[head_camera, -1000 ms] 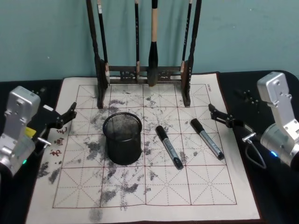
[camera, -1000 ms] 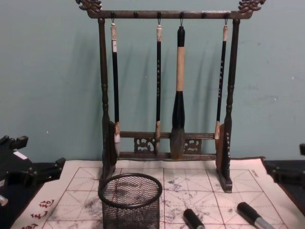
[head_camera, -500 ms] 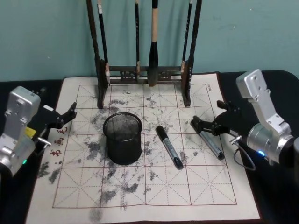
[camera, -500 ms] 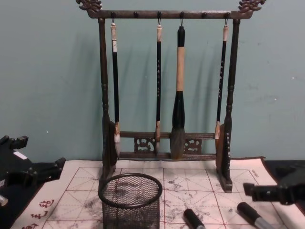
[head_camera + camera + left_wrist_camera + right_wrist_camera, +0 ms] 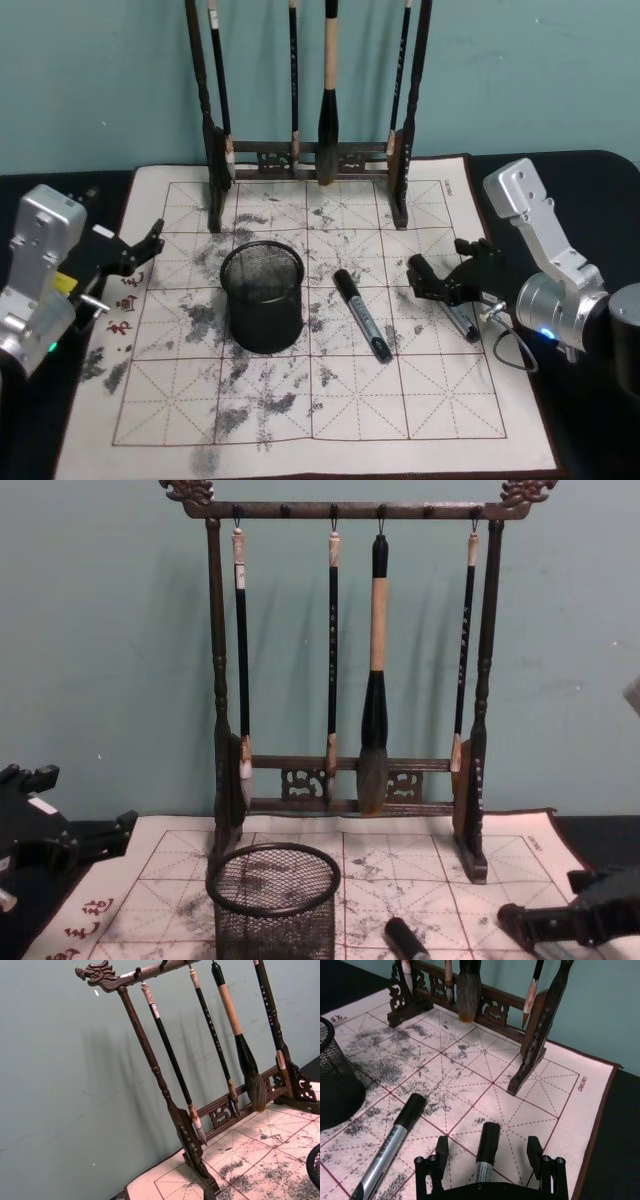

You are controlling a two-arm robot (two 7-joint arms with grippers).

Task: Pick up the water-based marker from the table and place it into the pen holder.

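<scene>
Now the right gripper [image 5: 447, 268] has swung in from the mat's right edge, where it hovered a second ago, and sits low over the right-hand water-based marker [image 5: 488, 1136]. Its jaws stand apart with one finger on each side of the black cap, and neither appears to be pressing it yet. That marker lies flat on the ink-stained grid mat [image 5: 300, 410], right of centre, in the same spot as before, so nothing has been lifted. A second marker [image 5: 362, 315] lies just to its left, unmoved, between it and the pen holder [image 5: 265, 322]. The black mesh cup stands upright on the mat left of centre, well apart from the gripper. The left gripper [image 5: 140, 250] is parked over the mat's left edge, unchanged, jaws apart and holding nothing. At the far edge stands the wooden brush rack [image 5: 310, 158] with its brushes hanging. By my reading, the approach is not finished and moving lower toward the barrel comes next, with the grasp and the carry leftward to the cup after that.
</scene>
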